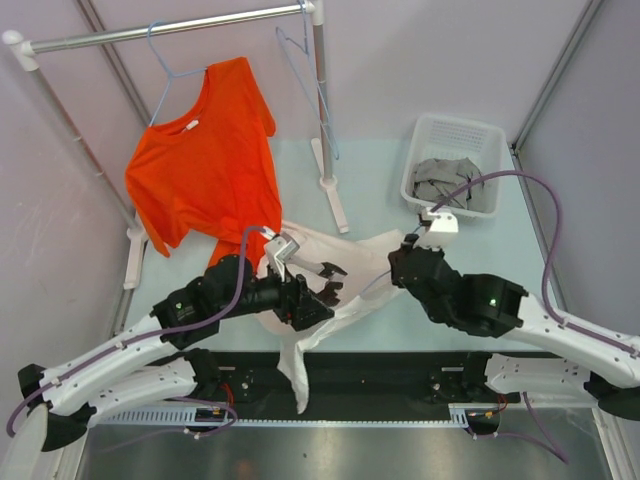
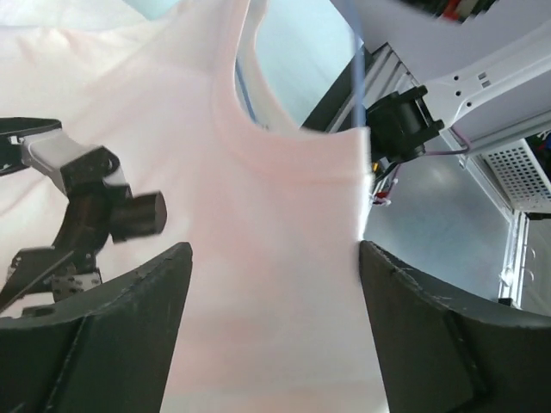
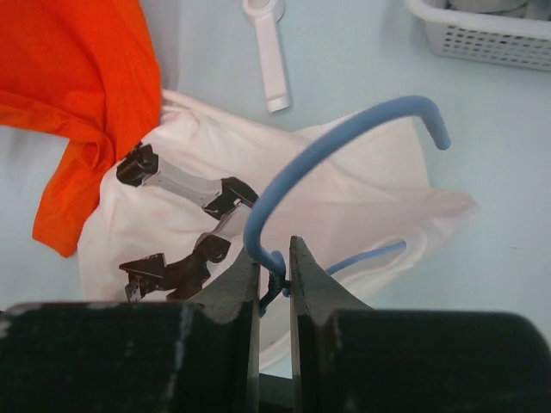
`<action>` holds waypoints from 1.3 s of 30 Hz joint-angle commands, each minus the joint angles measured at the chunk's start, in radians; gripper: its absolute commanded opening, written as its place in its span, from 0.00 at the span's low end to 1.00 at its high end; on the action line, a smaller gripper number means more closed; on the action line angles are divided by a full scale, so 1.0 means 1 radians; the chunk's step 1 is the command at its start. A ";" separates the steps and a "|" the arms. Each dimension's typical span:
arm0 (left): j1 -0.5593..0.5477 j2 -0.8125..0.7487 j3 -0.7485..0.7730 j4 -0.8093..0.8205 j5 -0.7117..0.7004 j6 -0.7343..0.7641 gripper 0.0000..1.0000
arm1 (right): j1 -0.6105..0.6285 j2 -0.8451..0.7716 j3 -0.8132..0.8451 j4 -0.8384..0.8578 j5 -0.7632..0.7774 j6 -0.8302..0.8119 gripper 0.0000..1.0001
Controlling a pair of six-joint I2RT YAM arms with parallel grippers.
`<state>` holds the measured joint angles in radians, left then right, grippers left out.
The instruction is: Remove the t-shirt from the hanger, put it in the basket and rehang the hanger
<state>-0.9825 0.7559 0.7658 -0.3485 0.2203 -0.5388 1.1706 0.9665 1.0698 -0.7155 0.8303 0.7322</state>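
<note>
The white t-shirt (image 1: 352,252) hangs above the table between my two grippers. A blue hanger (image 3: 344,131) sticks out of it, its hook curving up over the cloth. My right gripper (image 3: 275,251) is shut on the hanger's twisted neck just below the hook, at the shirt's right side (image 1: 405,252). My left gripper (image 1: 331,283) is open over the shirt's left part. In the left wrist view, white shirt fabric (image 2: 284,189) with its neckline fills the space between the wide-apart jaws of the left gripper (image 2: 275,254), and neither jaw pinches it.
An orange t-shirt (image 1: 205,160) hangs on a pale hanger from the rack rail (image 1: 170,30), its hem reaching the table by the white shirt. A bare blue hanger (image 1: 315,85) hangs by the rack's right post. A white basket (image 1: 455,135) with grey clothes sits back right.
</note>
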 commanded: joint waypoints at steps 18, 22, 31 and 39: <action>-0.091 -0.106 -0.108 0.204 0.229 -0.015 0.86 | -0.161 -0.002 0.169 -0.197 0.044 0.182 0.00; -0.350 -0.021 -0.043 0.132 -0.138 0.120 0.85 | -0.239 0.087 0.266 -0.269 0.015 0.271 0.00; -0.657 0.135 -0.111 0.290 -0.640 0.192 0.91 | -0.301 0.147 0.392 -0.279 -0.043 0.268 0.00; -0.627 0.318 -0.016 0.267 -0.750 0.083 0.93 | -0.302 0.132 0.389 -0.266 -0.062 0.271 0.00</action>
<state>-1.6348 1.0416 0.6685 -0.0933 -0.4198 -0.3916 0.8726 1.1210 1.4220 -1.0054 0.7563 0.9695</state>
